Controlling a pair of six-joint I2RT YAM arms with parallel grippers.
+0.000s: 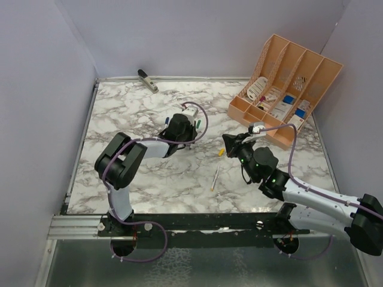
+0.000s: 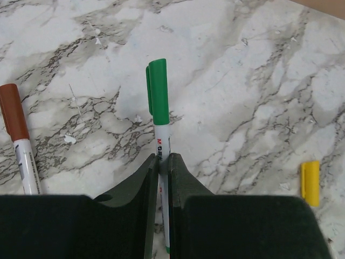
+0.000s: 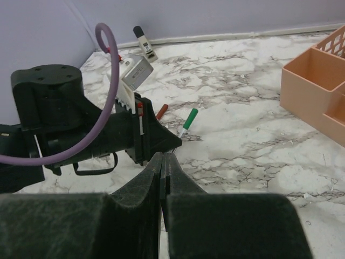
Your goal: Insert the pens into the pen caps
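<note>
left wrist is showing left gripper [image 2: 163, 158] pinching the green pen [image 2: 160, 127] pointing twelve o'clock, likely slipping from its thin hold; right gripper [image 3: 163, 156] clenching nothing.

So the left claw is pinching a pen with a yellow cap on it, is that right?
No. The cap on the pen pinched by the left gripper is green, not yellow, as the left wrist view shows.
</note>
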